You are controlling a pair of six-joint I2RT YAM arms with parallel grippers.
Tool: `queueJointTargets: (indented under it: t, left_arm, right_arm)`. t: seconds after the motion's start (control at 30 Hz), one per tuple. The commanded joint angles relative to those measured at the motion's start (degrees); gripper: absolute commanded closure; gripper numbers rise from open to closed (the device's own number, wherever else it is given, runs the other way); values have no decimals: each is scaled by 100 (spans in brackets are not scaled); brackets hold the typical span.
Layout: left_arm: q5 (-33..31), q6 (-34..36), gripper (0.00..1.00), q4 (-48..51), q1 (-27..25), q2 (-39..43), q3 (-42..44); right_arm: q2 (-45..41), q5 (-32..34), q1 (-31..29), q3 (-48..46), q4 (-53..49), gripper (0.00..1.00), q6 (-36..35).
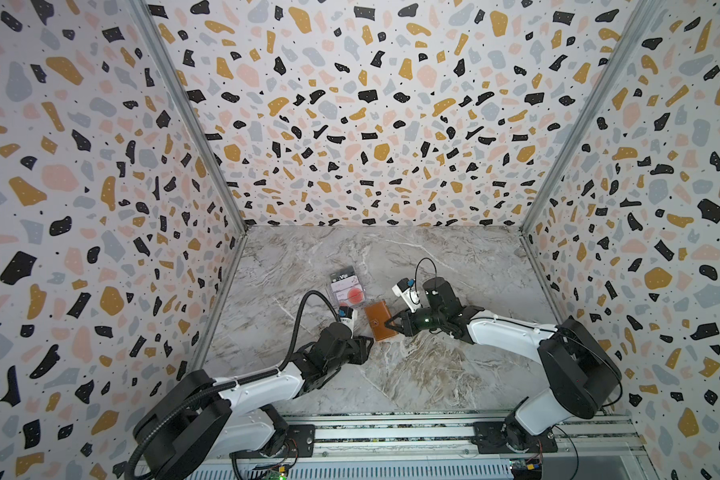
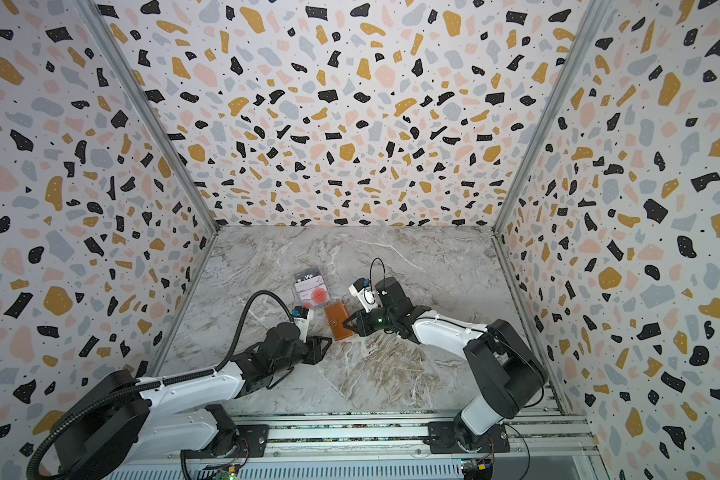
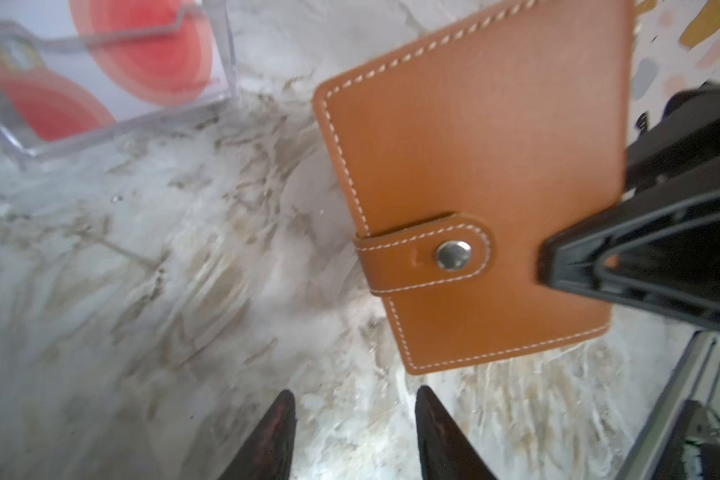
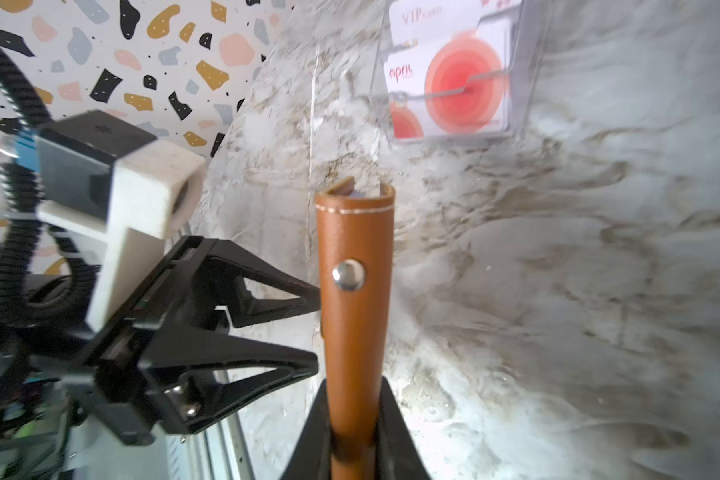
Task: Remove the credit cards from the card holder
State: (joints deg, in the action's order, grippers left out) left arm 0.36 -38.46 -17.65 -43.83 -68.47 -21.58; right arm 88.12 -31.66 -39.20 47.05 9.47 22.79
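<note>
— Grip was noted on the card holder (image 1: 380, 321): it was pinched by the right end effector (image 1: 391, 325) along the edge away from the strap (image 3: 391, 257), and appeared to be raised well clear of the worktop (image 1: 433, 374).

— And the left end effector (image 3: 354, 399)?

— Released, jaws spread, nothing held. It was moving near the strap edge. That free edge seemed to be offered up deliberately, so the snap (image 3: 454, 255) could be popped.

— Were the credit cards seen?

— Not inside. The holder was shut and the snap fastened, so its contents were hidden. Red-circle cards (image 4: 462, 83) were seen only in the clear case (image 1: 347, 286) nearby, apart from the holder.
</note>
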Motion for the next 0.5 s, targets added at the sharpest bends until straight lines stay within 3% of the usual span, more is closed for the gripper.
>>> queueJointTargets:
  t: [0.0, 0.13, 0.33, 0.47]
  left_arm:
    - [36, -340, 51, -264, 49, 110, -230]
    - [128, -454, 51, -514, 55, 132, -358]
    - [-158, -473, 59, -538, 123, 138, -586]
    - [-26, -453, 60, -605, 154, -71, -730]
  right_arm:
    - [-235, 1099, -151, -44, -44, 90, -165]
    - [-413, 1506, -270, -127, 186, 90, -157]
    - [-515, 1559, -314, -235, 353, 91, -186]
    - [-597, 1522, -382, -296, 469, 91, -230]
